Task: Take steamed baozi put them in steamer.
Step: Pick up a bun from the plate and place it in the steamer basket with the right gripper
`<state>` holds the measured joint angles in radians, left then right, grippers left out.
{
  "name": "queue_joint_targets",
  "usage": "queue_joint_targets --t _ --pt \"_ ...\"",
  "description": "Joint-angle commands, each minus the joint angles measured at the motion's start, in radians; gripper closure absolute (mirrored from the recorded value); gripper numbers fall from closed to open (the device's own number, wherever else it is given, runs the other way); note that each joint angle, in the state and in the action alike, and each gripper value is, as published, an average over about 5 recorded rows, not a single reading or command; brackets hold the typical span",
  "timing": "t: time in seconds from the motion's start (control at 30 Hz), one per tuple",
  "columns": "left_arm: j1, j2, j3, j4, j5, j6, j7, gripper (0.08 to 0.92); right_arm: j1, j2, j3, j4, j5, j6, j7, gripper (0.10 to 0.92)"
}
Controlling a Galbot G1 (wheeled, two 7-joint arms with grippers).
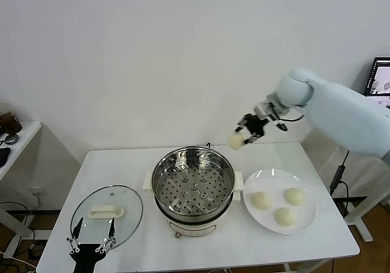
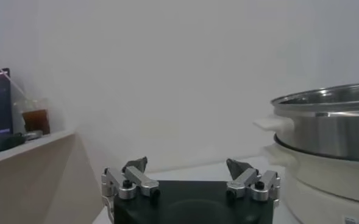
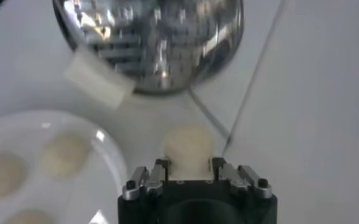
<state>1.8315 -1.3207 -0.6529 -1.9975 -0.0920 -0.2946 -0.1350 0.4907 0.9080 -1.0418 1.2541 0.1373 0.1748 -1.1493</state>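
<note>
The white table (image 1: 304, 248) fills the lower half of the head view. At its centre stands the steamer (image 1: 193, 191), its perforated tray bare. Lower left lies a glass lid (image 1: 107, 214); right of the steamer a white plate (image 1: 308, 219) carries three steamed baozi (image 1: 262, 200). The right gripper (image 1: 242, 136), right of centre above the steamer's far rim, has its jaws clamped on a fourth baozi (image 1: 236, 141). The left gripper (image 1: 92, 233), bottom left over the lid, has its jaws apart.
</note>
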Motion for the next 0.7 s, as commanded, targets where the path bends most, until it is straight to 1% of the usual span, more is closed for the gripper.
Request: queue_joint_targets --t 0.03,0.17,0.33,0.6,0.7 --pt "-0.004 0.002 -0.005 0.010 0.002 -0.003 0.001 0.177 0.115 0.219 -0.190 0.065 0.117 0.147 0.020 0.584" --pt "-0.005 0.001 -0.012 0.015 0.001 -0.003 0.001 0.177 0.073 0.301 -0.184 0.043 0.002 0.227 0.028 0.584" --pt "-0.005 0.000 -0.019 0.015 0.003 -0.004 0.002 0.177 0.025 0.360 -0.189 0.007 -0.161 0.315 0.060 0.584" --pt "-0.009 -0.008 -0.021 0.017 0.009 -0.008 0.001 0.177 -0.063 0.430 -0.159 -0.120 -0.408 0.450 0.117 0.570" --pt "-0.011 -0.011 -0.020 0.017 0.011 -0.009 0.000 0.177 -0.073 0.446 -0.147 -0.159 -0.472 0.484 0.127 0.562"
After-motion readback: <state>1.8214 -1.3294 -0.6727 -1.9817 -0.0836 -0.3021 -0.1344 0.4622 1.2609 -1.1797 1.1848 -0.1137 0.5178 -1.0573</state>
